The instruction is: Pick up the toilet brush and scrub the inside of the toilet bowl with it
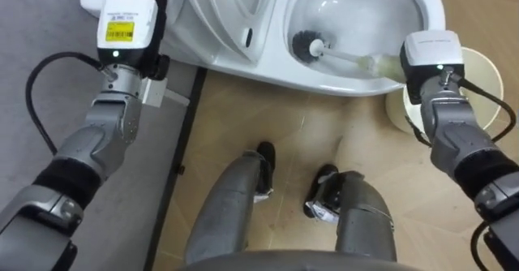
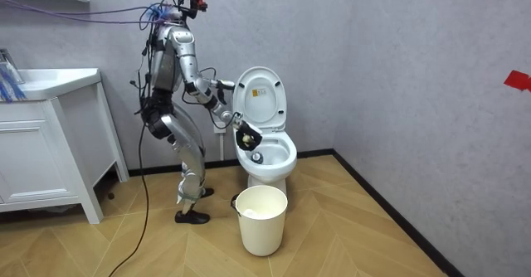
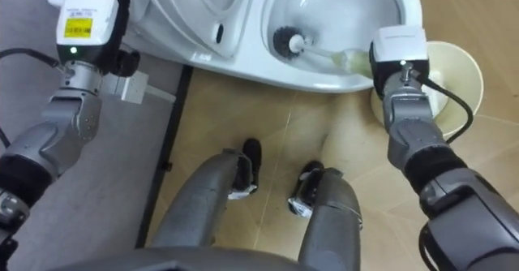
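Toilet brush (image 1: 309,46) has its head down in the toilet bowl (image 1: 357,7), its handle meeting the right hand (image 1: 434,56), whose grip I cannot tell, so scrubbing looks begun, not finished.

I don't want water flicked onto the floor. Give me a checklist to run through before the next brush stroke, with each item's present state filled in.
1. Lid raised: ok, the lid stands upright.
2. Brush head in the bowl: ok, the brush head is down inside the toilet bowl.
3. Grip on the brush handle: cannot tell; the handle runs in under the right hand.
4. Left hand clear of the bowl: ok, it is up beside the raised lid.
5. Bucket out of the way: ok, it stands beside the bowl, apart from the feet.
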